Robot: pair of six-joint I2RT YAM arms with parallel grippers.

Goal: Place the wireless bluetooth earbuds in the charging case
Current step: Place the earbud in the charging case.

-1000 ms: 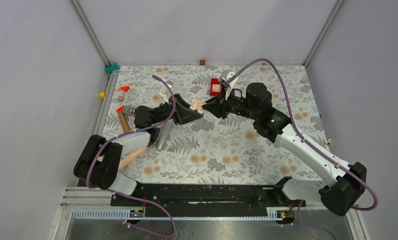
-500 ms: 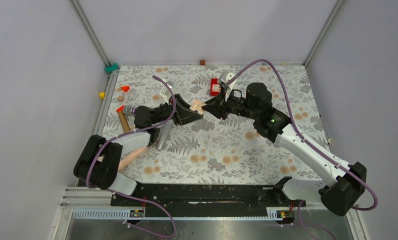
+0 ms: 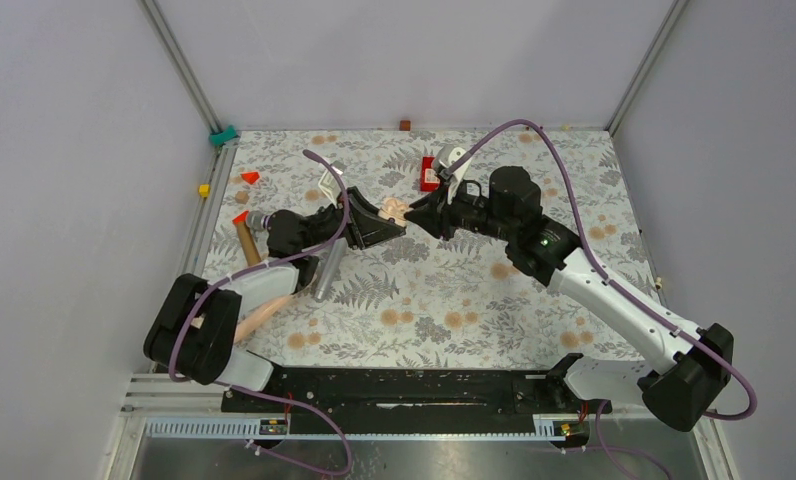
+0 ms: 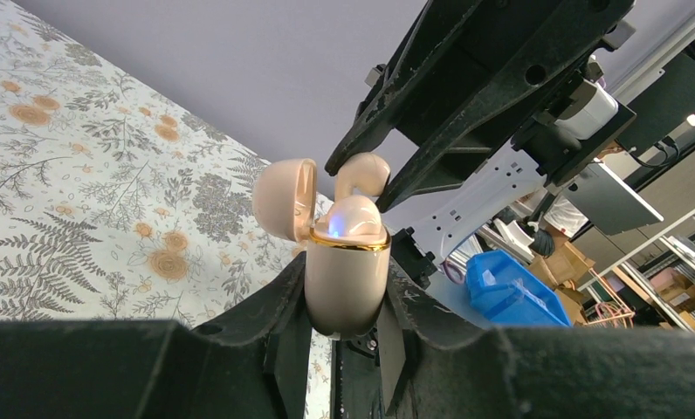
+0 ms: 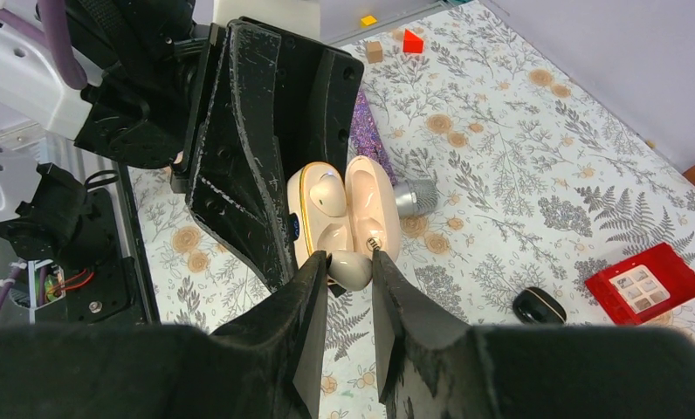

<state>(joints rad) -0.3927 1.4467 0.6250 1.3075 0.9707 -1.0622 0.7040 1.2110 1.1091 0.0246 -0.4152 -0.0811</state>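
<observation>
The charging case here is beige with a gold rim, and its lid is hinged open. My left gripper is shut on its lower body and holds it above the table. One beige earbud sits in a socket, where a blue light glows. My right gripper is shut on the second earbud, right at the case's open mouth. In the top view the two grippers meet nose to nose around the case.
A small glossy black oval case lies on the floral cloth beside a red square box. A silver microphone-like cylinder lies under the left arm. Red wedges, a wooden block and a yellow cube sit at the far left.
My right gripper has held still at the case with the earbud in it. The left gripper and case have barely moved.
</observation>
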